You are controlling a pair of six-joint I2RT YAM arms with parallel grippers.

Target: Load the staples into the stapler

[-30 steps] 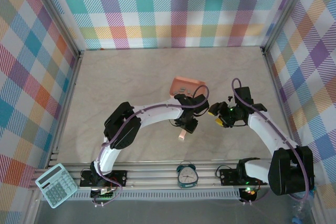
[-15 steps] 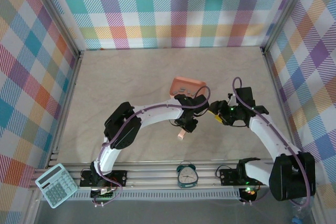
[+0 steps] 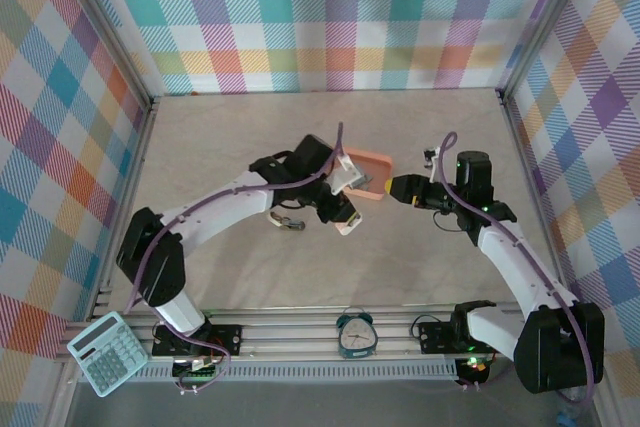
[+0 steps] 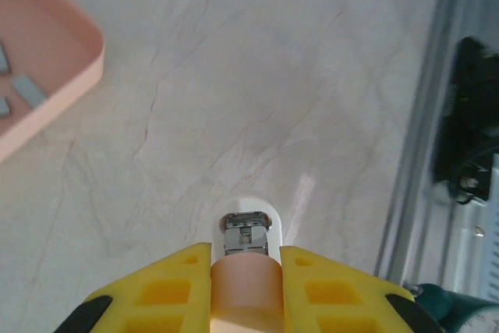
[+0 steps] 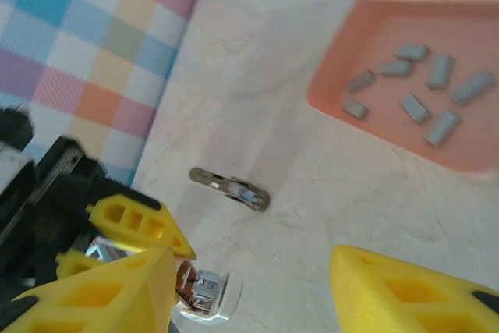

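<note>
The pale, marble-patterned bench (image 3: pixel 230 147) carries a shallow pink tray (image 3: pixel 375 162) just toward 1 o'clock of its middle, with loose grey staples (image 5: pixel 414 107) scattered inside. A small metal clip-like piece (image 3: pixel 288 224) lies flat on the bare surface, at 8 o'clock from the tray.

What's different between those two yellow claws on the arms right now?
The left gripper is shut on a small stapler; the right gripper stands open with nothing between its fingers. The left gripper faces bare table past the tray's corner; the right gripper faces the pink tray and its staples. Both have yellow fingers.
</note>
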